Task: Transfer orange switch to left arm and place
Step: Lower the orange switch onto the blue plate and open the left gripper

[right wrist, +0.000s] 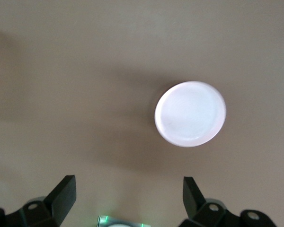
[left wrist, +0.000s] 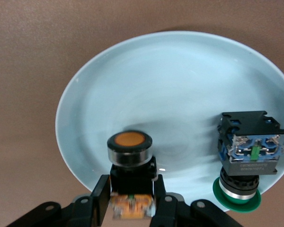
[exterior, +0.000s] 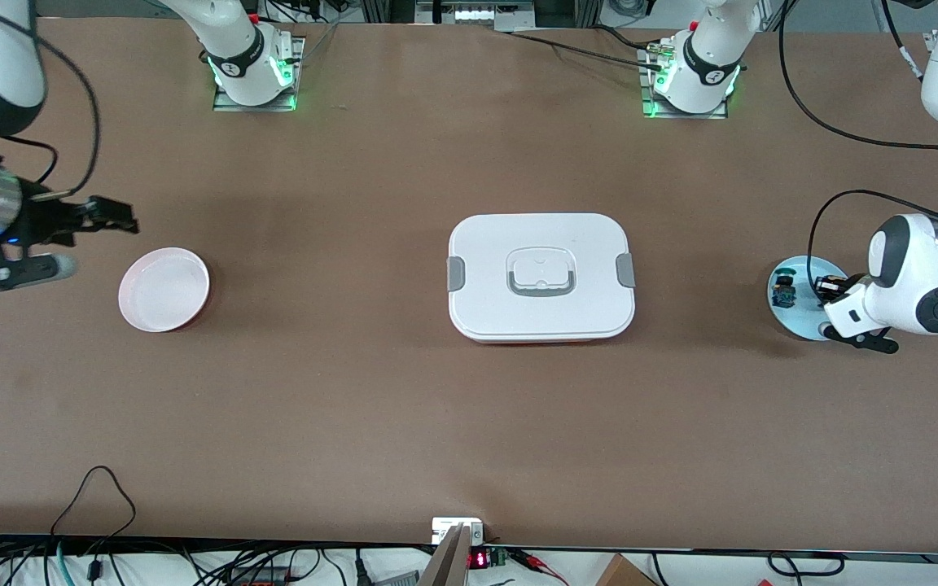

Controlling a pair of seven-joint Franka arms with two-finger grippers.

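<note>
Now left gripper (left wrist: 131,198) releases orange switch (left wrist: 130,161) on blue plate (left wrist: 180,80); right gripper (right wrist: 128,194) spread wide, empty.

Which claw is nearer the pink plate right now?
Right. The right claw hangs open beside the pink plate; the left claw is over the blue plate at the table's left-arm end, releasing the orange switch.

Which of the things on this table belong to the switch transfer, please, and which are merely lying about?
Job:
orange switch, being released by left gripper on blue plate
right gripper, open, waiting
box to avoid
pink plate

Lying about:
green switch, on blue plate
</note>
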